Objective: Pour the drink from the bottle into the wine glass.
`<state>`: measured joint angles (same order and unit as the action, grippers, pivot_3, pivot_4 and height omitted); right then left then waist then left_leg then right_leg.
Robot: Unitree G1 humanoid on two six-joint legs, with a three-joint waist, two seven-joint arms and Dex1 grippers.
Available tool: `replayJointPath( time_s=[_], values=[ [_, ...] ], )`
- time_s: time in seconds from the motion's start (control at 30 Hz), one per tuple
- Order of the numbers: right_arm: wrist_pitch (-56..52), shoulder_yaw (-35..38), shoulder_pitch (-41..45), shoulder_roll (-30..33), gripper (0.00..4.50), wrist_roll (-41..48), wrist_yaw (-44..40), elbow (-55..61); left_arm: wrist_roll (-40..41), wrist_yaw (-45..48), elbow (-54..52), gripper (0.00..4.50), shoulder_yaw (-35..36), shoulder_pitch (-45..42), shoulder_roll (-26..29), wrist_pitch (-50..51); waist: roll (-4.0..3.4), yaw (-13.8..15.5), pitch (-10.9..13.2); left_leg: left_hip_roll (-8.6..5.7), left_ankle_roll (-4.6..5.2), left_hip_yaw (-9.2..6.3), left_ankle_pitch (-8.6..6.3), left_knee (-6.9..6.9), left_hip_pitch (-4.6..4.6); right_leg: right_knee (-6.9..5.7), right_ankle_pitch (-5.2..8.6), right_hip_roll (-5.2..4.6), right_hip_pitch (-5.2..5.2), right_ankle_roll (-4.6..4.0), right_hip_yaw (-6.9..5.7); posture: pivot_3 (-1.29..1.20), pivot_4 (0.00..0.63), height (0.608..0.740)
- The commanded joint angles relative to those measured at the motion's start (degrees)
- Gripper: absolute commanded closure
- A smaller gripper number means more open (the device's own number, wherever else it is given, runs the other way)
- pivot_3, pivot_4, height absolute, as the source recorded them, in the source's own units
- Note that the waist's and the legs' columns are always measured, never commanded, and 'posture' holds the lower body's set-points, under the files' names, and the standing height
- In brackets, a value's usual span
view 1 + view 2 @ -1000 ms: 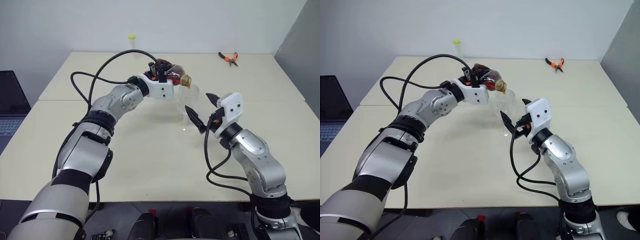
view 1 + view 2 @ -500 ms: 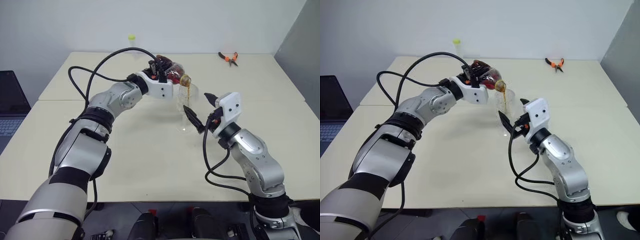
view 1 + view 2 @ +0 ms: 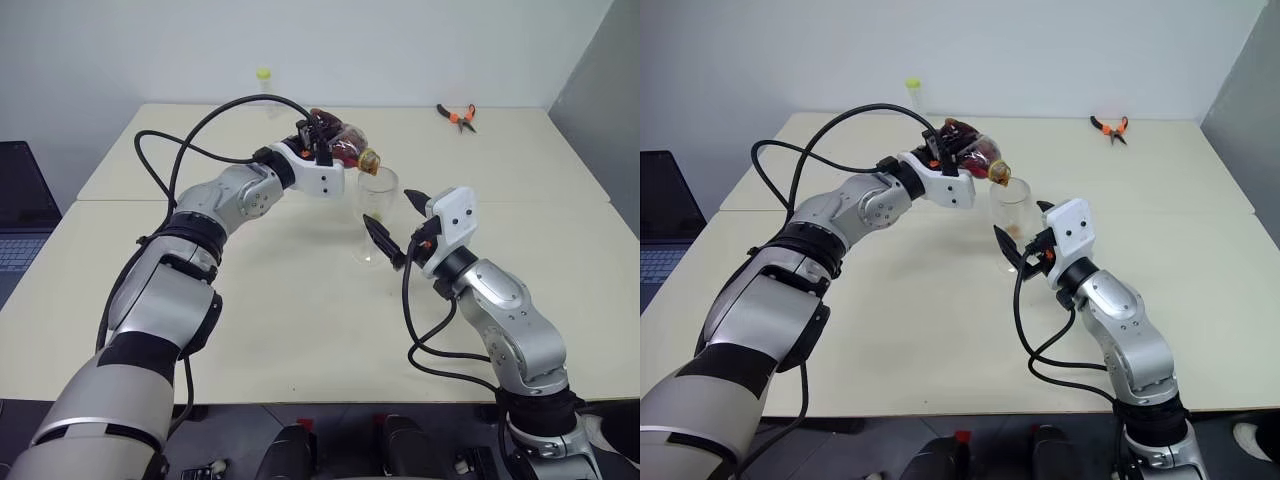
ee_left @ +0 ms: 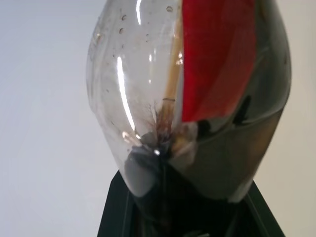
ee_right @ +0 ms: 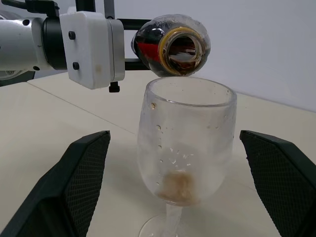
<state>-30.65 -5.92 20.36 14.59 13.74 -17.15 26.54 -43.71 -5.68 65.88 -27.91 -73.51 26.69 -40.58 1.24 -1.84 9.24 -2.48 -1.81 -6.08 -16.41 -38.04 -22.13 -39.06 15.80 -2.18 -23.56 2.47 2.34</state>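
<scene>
**Pour pausing with only a splash in the glass**

While the left end effector is clamping the small clear plastic bottle with the red label on its side, the open mouth is hanging just above the rim of the clear stemmed wine glass, slightly left of the opening's centre. Half a second ago a thin brown stream was falling from the mouth into the bowl; now no stream is showing, and the bottle is sitting at much the same tilt. The right wrist view is showing the result: a small pool of the dark brown cola-like drink is lying at the very bottom of the bowl, with droplets clinging to the inner wall, while most of the liquid is remaining inside the bottle, dark behind the neck.

The wine glass is standing upright on the pale cream desk, near the middle, its foot flat. The right end effector is waiting wide open with one black finger on each side of the glass, close to it but gripping nothing. It seems to be guarding the glass rather than steadying it.

For the task, this is looking like an early stage: the pour has begun but the flow is stalling, so a steeper tilt of the bottle is probably being called for. The risk is that a sudden gush runs past the near rim, since the mouth is sitting slightly off the centre.
</scene>
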Motion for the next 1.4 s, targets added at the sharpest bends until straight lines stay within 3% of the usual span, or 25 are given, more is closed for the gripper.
replayJointPath(
  time_s=[0.03, 1.4],
  values=[
    [1.0, -0.3, 0.3, -0.3, 0.00, -1.4, 0.8, 1.4, 0.1, -1.9, -0.6, 3.76, 0.2, -3.0, 0.7, -0.7, 0.00, 0.0, 0.0, 0.00, 0.00, 0.00, 0.00, 0.00, 0.00, 0.00, 0.00, 0.00, 0.00, 0.00, 0.00, 0.00, 0.150, 0.740],
    [0.2, -0.6, -1.5, -1.4, 0.00, -4.1, 1.7, 1.8, -1.4, -4.4, 2.0, 3.76, -1.4, -5.2, 0.6, -0.5, 0.00, 0.0, 0.0, -0.03, 0.00, 0.02, 0.00, -0.02, 0.00, -0.02, 0.00, 0.00, -0.02, 0.00, 0.00, 0.00, 0.150, 0.740]
  ],
)
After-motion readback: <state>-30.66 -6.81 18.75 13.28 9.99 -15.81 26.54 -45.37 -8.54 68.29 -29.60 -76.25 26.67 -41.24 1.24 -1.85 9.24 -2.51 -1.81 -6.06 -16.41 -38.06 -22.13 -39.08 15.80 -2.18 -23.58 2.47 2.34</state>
